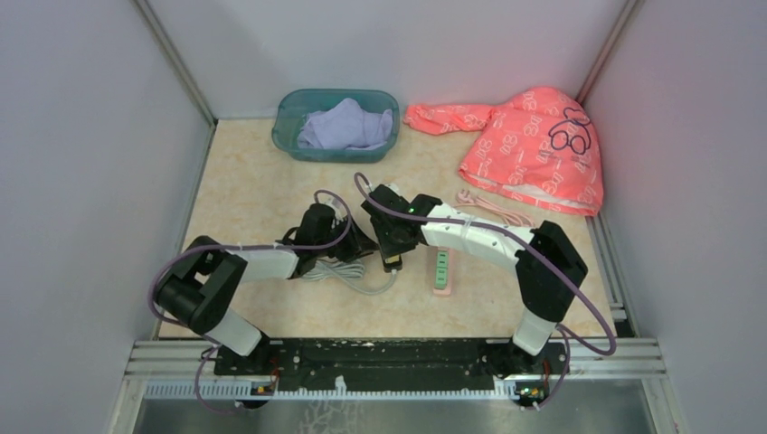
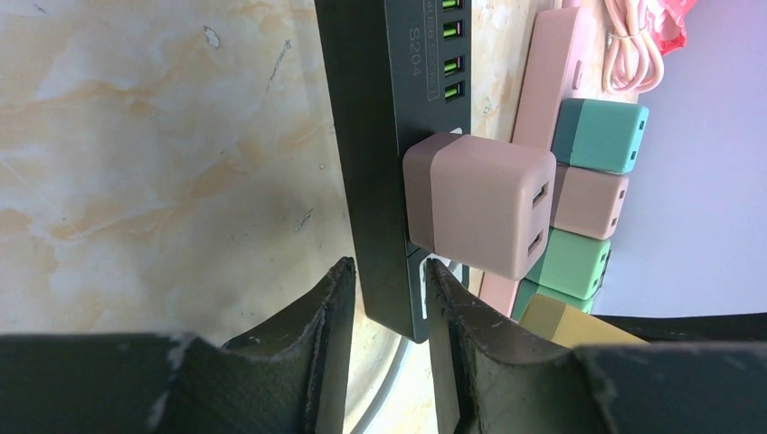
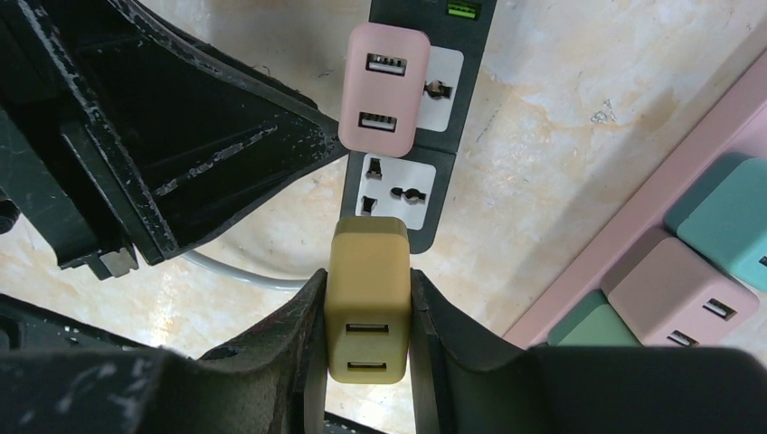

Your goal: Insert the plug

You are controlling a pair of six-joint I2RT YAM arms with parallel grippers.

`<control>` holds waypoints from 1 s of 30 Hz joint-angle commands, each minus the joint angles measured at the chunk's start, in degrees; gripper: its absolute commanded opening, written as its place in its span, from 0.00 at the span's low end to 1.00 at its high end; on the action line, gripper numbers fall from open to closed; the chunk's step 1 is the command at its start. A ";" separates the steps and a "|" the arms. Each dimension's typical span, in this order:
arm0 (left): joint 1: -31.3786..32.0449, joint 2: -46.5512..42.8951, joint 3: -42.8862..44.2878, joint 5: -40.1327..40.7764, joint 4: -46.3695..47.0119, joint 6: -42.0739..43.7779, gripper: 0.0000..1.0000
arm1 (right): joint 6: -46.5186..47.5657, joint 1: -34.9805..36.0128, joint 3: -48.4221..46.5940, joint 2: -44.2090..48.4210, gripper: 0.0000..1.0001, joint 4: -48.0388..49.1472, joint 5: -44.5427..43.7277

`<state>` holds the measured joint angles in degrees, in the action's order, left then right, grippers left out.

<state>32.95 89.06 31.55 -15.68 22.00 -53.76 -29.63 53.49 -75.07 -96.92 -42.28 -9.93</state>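
A black power strip (image 2: 389, 136) lies on the marble table, with a pink plug (image 3: 380, 90) seated in one socket. My left gripper (image 2: 389, 267) is partly open beside the strip's near end. In my right gripper (image 3: 366, 276), held shut, is the yellow plug (image 3: 368, 298), USB ports facing the camera. The plug hangs over the strip's near end, just short of an empty socket (image 3: 398, 194). The top view shows both grippers (image 1: 357, 240) (image 1: 393, 253) meeting at mid-table, and they hide the strip there.
A pink power strip (image 1: 442, 269) holding several coloured plugs lies just right of the black one. A white cord (image 1: 348, 276) coils under the left arm. At the back are a teal basin (image 1: 336, 124), a coral garment (image 1: 534, 145) and a pink cable (image 1: 493, 206).
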 commanded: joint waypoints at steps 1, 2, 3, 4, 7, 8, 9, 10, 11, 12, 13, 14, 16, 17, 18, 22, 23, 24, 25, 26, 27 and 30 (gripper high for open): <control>-0.34 1.49 -0.48 -1.47 3.80 -1.13 0.39 | -0.80 -0.23 -0.20 -0.71 0.00 2.54 0.10; -0.34 1.81 -0.52 -1.52 4.02 -1.28 0.39 | -0.88 -0.31 0.02 -0.67 0.00 2.76 0.09; -0.30 2.15 -0.49 -1.64 4.22 -1.53 0.38 | -0.94 -0.26 0.27 -0.84 0.00 3.04 0.12; -0.33 2.51 -0.52 -1.74 4.46 -1.67 0.38 | -1.02 -0.31 0.43 -1.04 0.00 3.29 0.16; -0.34 3.59 -0.57 -2.23 5.00 -2.41 0.34 | -1.33 -0.42 0.22 -1.95 0.00 3.34 0.56; -0.34 3.91 -0.67 -2.44 5.29 -2.61 0.32 | -1.42 -0.41 0.17 -2.08 0.00 3.39 0.68; -0.32 4.12 -0.77 -2.44 5.47 -2.80 0.31 | -1.52 -0.41 0.13 -2.35 0.00 3.54 0.55; -0.34 4.36 -0.74 -2.44 5.58 -2.95 0.31 | -1.67 -0.40 0.22 -2.51 0.00 3.62 0.25; -0.34 4.54 -0.78 -2.47 5.64 -3.06 0.30 | -1.72 -0.40 0.27 -2.76 0.00 3.64 -0.06; -0.34 4.81 -0.74 -2.62 5.72 -3.08 0.30 | -1.77 -0.41 0.25 -2.98 0.00 3.65 -0.21; -0.34 5.00 -0.71 -2.64 5.77 -3.07 0.30 | -1.82 -0.41 0.20 -3.20 0.00 3.62 -0.34; -0.34 5.20 -0.70 -2.67 5.77 -3.09 0.30 | -1.90 -0.36 0.22 -3.40 0.00 3.61 -0.47; -0.34 5.29 -0.79 -2.70 5.77 -3.19 0.29 | -2.20 -0.45 0.19 -3.65 0.00 3.62 -0.75; -0.34 5.33 -0.87 -2.61 5.77 -3.12 0.29 | -2.36 -0.37 0.15 -3.71 0.00 3.66 -1.00; -0.34 5.30 -0.88 -2.60 5.71 -3.18 0.29 | -2.47 -0.39 0.06 -3.79 0.00 3.57 -1.35; -0.33 5.33 -0.90 -2.57 5.64 -3.12 0.28 | -2.63 -0.40 -0.31 -3.88 0.00 3.29 -2.72; -0.30 5.38 -0.88 -2.62 5.60 -3.13 0.28 | -2.75 -0.48 -0.53 -4.08 0.00 3.08 -2.87; -0.34 5.37 -0.80 -2.68 5.60 -3.13 0.28 | -2.86 -0.45 -0.76 -4.35 0.00 2.82 -3.08; -0.33 5.42 -0.79 -2.76 5.60 -3.23 0.28 | -3.03 -0.49 -0.92 -4.53 0.00 2.52 -3.42; -0.34 5.47 -0.79 -2.84 5.60 -3.27 0.28 | -3.16 -0.50 -0.98 -4.65 0.00 2.45 -3.52; -0.34 5.51 -0.77 -2.86 5.59 -3.33 0.28 | -3.30 -0.45 -0.95 -4.63 0.00 2.61 -3.65; -0.34 5.47 -0.87 -2.88 5.60 -3.37 0.28 | -3.60 -0.50 -0.90 -4.63 0.00 3.32 -3.77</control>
<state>32.84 93.65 31.53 -18.28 27.20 -57.25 -32.29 53.39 -74.56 -100.66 -39.86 -11.70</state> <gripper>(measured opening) 0.284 0.317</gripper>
